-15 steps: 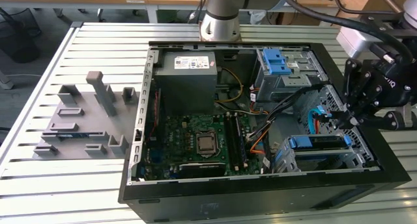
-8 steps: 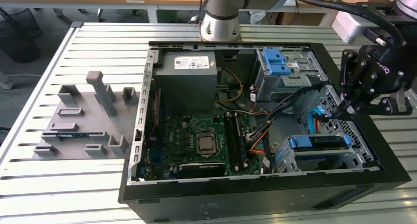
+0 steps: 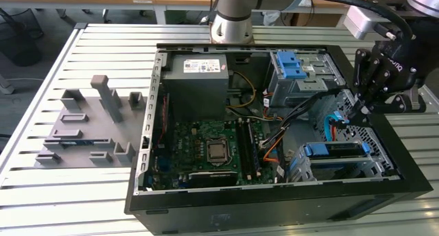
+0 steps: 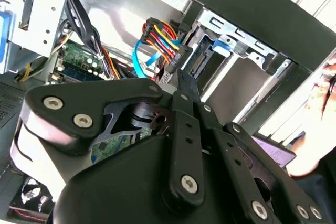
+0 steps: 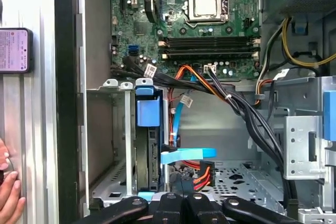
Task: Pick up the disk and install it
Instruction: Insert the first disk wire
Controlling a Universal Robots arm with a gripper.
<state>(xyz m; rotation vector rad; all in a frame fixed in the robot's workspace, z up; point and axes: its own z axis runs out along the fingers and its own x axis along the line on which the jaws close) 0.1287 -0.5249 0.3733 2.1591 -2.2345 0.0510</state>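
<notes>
open computer case (image 3: 171, 205) lying on the slatted worktop (image 3: 69, 195). toward the exterior view's right, the disk (image 3: 334, 149) is sitting on edge in the drive cage (image 3: 384, 166) at the case's near right corner, blue rail showing, long axis running left-right. the claw (image 3: 362, 108) is hovering just beyond it, on its far side, fingers pointing down beside the cables, pinched shut. in the first wrist view the disk (image 5: 147, 145) is standing in its bay.

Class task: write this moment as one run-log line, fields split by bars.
gripper: over case's drive corner, holds nothing | disk: seated on edge in bay | person's hand: beside case
</notes>
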